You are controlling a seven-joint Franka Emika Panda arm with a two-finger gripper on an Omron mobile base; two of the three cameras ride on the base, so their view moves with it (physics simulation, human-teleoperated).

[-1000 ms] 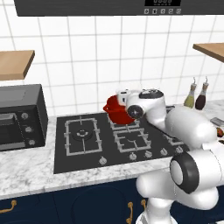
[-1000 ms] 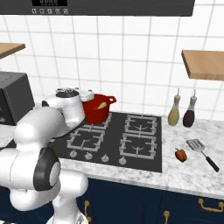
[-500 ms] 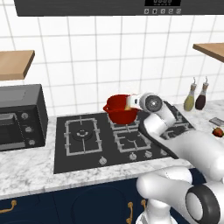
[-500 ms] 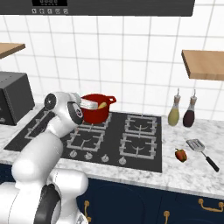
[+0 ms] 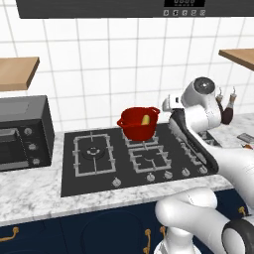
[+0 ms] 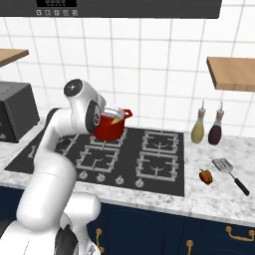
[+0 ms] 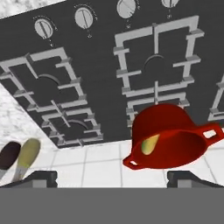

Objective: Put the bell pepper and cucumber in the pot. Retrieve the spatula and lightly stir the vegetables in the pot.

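White wall tiles and a marble-look counter (image 6: 209,196) made up the backdrop, with a black five-burner hob (image 5: 134,158) set into it.

The claw (image 7: 111,177) was seen from the hand view with its two dark tips spread as wide as they go and nothing gripped between them. It was held up over the back of the hob, near the pot, not touching it as far as could be told. In the base views the claw itself was mostly hidden behind the white arm, so nothing more exact could be said there.

Just past the tips, the red pot (image 5: 139,123) was parked on a rear burner, upright, with its two loop handles sticking out at the rim. A yellowish-green piece (image 7: 150,145) was spotted inside it, leaning against the wall; which vegetable it was couldn't be made out.

Further out, off the hob on the counter, the bell pepper (image 6: 205,176) was lying near the front edge. The spatula (image 6: 229,174) was found just beside it, slotted head toward the wall. Behind those, two bottles (image 6: 207,127) were stood against the tiles. A black microwave (image 5: 22,132) was sat at the opposite end of the counter.
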